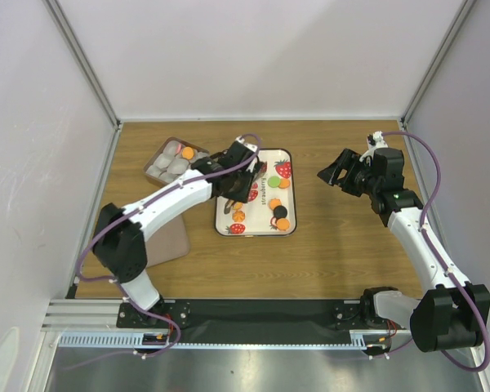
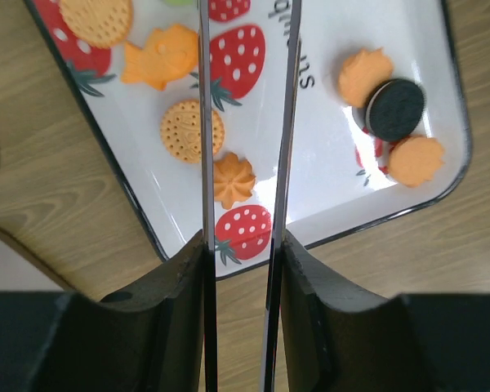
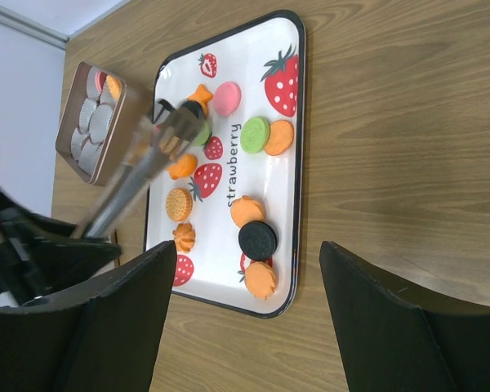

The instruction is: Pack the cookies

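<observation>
Packing is hardly begun: one orange and one pink cookie (image 1: 187,153) lie in the box (image 1: 150,163) left of the tray (image 1: 258,222); the other cookies (image 1: 279,214) lie on it. Left end effector (image 2: 241,245) clamps tongs (image 2: 204,122), perhaps pinching one; right end effector (image 3: 247,249) gapes empty.

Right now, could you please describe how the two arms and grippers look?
Both the left arm and right arm have white links with black joints, and a purple cable loops along each. The left gripper and right gripper are black with broad fingers. A small green light glows on the right arm.
</observation>
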Robot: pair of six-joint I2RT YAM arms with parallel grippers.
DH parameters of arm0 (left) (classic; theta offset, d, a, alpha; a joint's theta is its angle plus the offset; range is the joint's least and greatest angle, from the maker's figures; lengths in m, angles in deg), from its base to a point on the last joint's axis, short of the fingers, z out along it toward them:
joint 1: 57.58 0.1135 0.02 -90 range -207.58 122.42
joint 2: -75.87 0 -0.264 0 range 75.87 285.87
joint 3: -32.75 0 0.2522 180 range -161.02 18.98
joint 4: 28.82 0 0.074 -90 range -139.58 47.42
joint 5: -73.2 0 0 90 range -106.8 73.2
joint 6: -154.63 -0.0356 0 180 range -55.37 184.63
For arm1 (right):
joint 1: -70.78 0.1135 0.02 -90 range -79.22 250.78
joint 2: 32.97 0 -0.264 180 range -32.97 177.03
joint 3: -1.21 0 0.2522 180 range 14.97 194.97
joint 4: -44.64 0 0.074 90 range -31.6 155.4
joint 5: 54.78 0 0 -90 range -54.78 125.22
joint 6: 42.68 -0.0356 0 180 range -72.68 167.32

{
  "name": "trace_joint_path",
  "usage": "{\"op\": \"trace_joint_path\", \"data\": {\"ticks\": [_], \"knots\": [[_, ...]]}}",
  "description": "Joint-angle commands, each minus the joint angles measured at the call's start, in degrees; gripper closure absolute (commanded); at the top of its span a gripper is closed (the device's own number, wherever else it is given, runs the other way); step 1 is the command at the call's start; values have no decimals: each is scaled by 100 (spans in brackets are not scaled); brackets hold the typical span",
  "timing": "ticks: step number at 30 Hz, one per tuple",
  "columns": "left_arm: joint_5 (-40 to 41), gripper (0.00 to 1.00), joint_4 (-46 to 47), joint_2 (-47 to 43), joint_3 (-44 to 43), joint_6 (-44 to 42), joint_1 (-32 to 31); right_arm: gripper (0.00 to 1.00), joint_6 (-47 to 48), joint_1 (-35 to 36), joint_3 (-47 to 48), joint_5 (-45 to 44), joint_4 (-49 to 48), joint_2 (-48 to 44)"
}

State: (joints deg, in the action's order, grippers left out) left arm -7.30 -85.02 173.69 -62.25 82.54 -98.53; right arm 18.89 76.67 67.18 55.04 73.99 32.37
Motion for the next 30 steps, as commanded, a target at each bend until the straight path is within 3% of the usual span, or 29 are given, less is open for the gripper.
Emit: {"op": "trace_joint_path", "data": {"ticks": [1, 9, 15, 20, 30], "knots": [[245, 63, 34, -702, -420, -95, 157, 23, 65, 9, 185, -39, -101, -92], [404, 62, 322, -1327, 203, 116, 1403, 23, 39, 9, 176, 14, -118, -83], [79, 63, 701, -1415, 836, 186, 2388, 23, 21, 26, 158, 84, -153, -30], [-211, 64, 903, -1196, 1030, 186, 2706, 23, 21, 61, 167, 75, -145, -13], [-440, 63, 1053, -703, 942, 160, 2724, 23, 56, 79, 158, -21, -109, 5]]}}
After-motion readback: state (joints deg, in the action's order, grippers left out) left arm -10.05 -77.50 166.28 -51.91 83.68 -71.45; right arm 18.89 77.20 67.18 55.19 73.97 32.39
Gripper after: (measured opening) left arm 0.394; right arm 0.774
